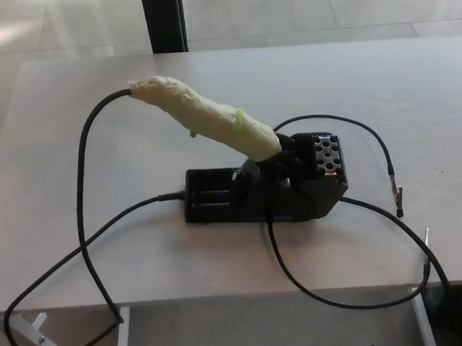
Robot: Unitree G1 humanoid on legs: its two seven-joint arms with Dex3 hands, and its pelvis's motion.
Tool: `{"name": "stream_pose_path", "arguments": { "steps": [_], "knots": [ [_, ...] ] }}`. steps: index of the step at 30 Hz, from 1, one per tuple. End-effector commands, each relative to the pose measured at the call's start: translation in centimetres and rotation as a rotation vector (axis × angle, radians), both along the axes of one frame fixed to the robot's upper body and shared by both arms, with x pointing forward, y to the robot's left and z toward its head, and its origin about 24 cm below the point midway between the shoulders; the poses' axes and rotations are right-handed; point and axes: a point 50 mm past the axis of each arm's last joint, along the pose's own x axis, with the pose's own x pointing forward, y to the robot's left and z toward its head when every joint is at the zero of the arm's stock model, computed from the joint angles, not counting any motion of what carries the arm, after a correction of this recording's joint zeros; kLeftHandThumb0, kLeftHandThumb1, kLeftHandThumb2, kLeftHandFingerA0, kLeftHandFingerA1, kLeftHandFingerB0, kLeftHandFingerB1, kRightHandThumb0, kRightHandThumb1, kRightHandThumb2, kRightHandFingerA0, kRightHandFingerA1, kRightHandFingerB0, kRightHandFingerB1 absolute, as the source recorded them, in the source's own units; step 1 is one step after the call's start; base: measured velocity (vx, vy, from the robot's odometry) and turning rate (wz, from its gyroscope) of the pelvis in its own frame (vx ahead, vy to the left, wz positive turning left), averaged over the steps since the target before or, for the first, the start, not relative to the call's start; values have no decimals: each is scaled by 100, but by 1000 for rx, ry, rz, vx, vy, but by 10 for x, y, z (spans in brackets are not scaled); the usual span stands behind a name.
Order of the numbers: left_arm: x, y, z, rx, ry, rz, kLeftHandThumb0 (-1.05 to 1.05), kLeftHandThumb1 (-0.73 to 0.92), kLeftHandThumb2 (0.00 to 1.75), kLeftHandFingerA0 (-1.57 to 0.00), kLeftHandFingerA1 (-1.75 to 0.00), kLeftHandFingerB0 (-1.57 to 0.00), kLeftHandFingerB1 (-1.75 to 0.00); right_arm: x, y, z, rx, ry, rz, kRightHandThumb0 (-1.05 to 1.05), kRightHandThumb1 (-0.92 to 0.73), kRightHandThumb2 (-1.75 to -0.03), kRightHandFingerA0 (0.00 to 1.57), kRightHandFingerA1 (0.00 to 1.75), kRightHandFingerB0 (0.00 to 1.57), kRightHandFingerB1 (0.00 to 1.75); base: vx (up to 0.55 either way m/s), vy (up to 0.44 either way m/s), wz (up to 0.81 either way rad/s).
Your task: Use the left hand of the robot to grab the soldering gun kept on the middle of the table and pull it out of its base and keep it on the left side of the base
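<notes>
Pale table [76, 173] open leftward; soldering gun [205, 116] seated tilted in base [263, 193].

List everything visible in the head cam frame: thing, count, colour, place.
soldering gun: 1, pale cream wrapped handle with a green band, seated in its base, tilted up toward the table's left rear
base: 1, black, middle of the table, holed block at its right end
cables: several, black; one from the handle's rear end loops over the front edge at left, one enters the base's left end, others curve off right
clip leads: 2, metal tips, right side of the table, one near the front right edge
table: 1, light wood top
post: 1, black, behind the table
floor: light tiles
robot hands: none in view
</notes>
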Motion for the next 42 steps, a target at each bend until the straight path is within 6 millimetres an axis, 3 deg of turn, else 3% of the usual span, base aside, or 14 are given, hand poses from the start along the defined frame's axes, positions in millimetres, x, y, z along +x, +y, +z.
{"name": "stream_pose_path", "arguments": {
  "steps": [1,17,18,19,22,25,27,29,34,35,36,37,41,42],
  "knots": [
    [45,-74,150,341,-150,-126,-44,70,59,-47,-63,-37,-46,-5,-8,10,-14,-14,-9,-55,-49,-82,24,59,16,43,0,0,0],
    [79,-211,146,764,-119,-505,-62,80,64,-54,-60,-43,-48,0,-10,14,-22,-26,-2,-55,-48,-82,28,61,18,44,0,0,0],
    [79,-219,145,760,-104,-527,-69,81,65,-52,-60,-44,-47,0,-10,15,-28,-23,4,-51,-63,-59,30,59,24,33,0,0,0],
    [80,-226,142,756,-106,-547,-72,81,64,-52,-60,-45,-47,1,-11,16,-29,-24,4,-55,-49,-82,26,60,18,44,0,0,0],
    [78,-255,126,789,-88,-642,-67,83,64,-49,-60,-48,-43,3,-11,18,-44,-19,20,-56,-48,-83,28,62,18,45,0,0,0],
    [77,-269,108,832,-54,-700,-71,86,65,-49,-58,-43,-43,5,-10,17,-33,-24,18,-57,-48,-83,29,62,18,45,0,0,0],
    [74,-280,91,815,-11,-748,-71,85,65,-59,-60,-43,-44,5,-10,16,-25,-29,16,-52,-63,-59,30,59,25,33,0,0,0],
    [70,-294,71,851,27,-811,-69,84,64,-57,-61,-45,-46,5,-10,16,-22,-32,10,-57,-48,-83,29,63,19,45,0,0,0],
    [62,-308,42,929,91,-888,-70,84,65,-42,-57,-39,-46,8,-10,19,-24,-31,26,-52,-65,-60,34,61,26,32,0,0,0],
    [61,-309,38,934,90,-900,-70,84,65,-41,-58,-38,-47,8,-10,18,-27,-28,23,-55,-50,-83,30,62,19,44,0,0,0],
    [59,-309,32,958,100,-923,-72,87,66,-42,-55,-40,-45,8,-10,18,-26,-30,20,-50,-64,-59,31,59,27,33,0,0,0],
    [58,-309,28,966,114,-935,-71,86,66,-42,-53,-43,-44,8,-10,18,-28,-26,21,-54,-50,-82,27,60,21,45,0,0,0],
    [57,-307,19,1001,126,-945,-72,86,66,-41,-59,-40,-45,9,-10,19,-30,-24,18,-50,-64,-60,29,57,28,32,0,0,0],
    [56,-306,18,1024,143,-948,-73,87,66,-41,-60,-40,-44,9,-10,19,-32,-26,20,-53,-51,-82,28,61,23,45,0,0,0]
  ]
}}
